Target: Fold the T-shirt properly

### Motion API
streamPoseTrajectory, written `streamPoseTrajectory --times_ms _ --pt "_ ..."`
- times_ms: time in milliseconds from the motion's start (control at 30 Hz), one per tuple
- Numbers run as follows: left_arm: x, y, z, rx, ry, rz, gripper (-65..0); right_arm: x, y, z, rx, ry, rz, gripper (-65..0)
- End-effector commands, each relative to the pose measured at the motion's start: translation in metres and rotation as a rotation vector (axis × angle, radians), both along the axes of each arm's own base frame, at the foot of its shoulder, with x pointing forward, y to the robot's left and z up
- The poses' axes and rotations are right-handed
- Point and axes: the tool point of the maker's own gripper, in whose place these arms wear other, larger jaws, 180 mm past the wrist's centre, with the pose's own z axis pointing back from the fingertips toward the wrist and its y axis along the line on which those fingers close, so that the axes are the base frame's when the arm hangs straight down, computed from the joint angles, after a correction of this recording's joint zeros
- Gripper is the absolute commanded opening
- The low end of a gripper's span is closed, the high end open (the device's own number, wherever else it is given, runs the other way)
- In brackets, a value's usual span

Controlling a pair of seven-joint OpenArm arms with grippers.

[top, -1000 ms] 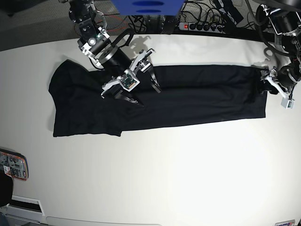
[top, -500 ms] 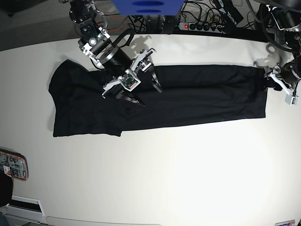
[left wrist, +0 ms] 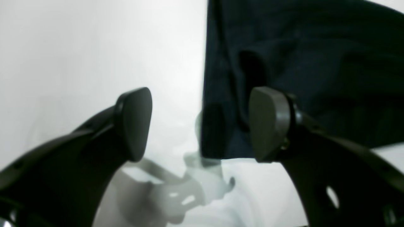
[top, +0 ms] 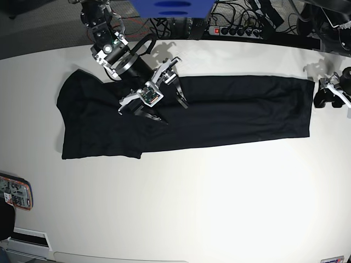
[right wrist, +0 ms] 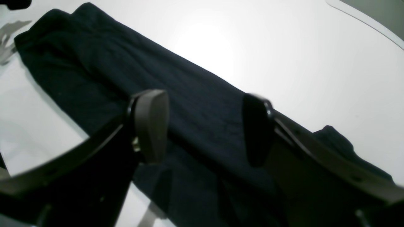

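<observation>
While T-shirt lies flat, power strip behind — card aside.

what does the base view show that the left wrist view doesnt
Only the base view shows the whole folded T-shirt, the right gripper open above it, the power strip and the device at the table edge. Only the left wrist view shows the left gripper close up, open, with the shirt's corner between its fingers. Both show shirt, table and left gripper.
</observation>
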Motion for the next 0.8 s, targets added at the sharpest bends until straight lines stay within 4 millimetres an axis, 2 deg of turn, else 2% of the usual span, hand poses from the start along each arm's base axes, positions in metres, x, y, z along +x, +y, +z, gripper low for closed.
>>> streamPoseTrajectory --times_ms 0,367,533,633,733,767 --pt "0.008 0.006 0.015 0.017 -0.046 -0.007 -20.1 0.003 0.003 0.014 0.037 -0.039 0.003 -29.1" --pt "0.009 -0.001 0.01 0.001 -0.04 -0.018 -20.1 0.004 0.002 0.015 0.038 -0.042 0.0 -29.1" --pt "0.005 -0.011 -0.005 -0.027 0.004 -0.038 -20.1 0.003 0.002 0.015 0.041 -0.042 0.002 -29.1" --pt "0.009 -0.005 -0.017 -0.066 0.017 0.004 -20.1 0.003 0.003 0.015 0.042 -0.042 0.003 -29.1" --pt "0.003 0.003 -0.032 -0.102 0.056 0.05 -20.1 0.003 0.001 0.014 0.038 -0.04 0.0 -29.1" --pt "0.005 0.006 -0.031 -0.1 0.052 0.057 -20.1 0.003 0.0 0.013 0.033 -0.04 0.0 -29.1"
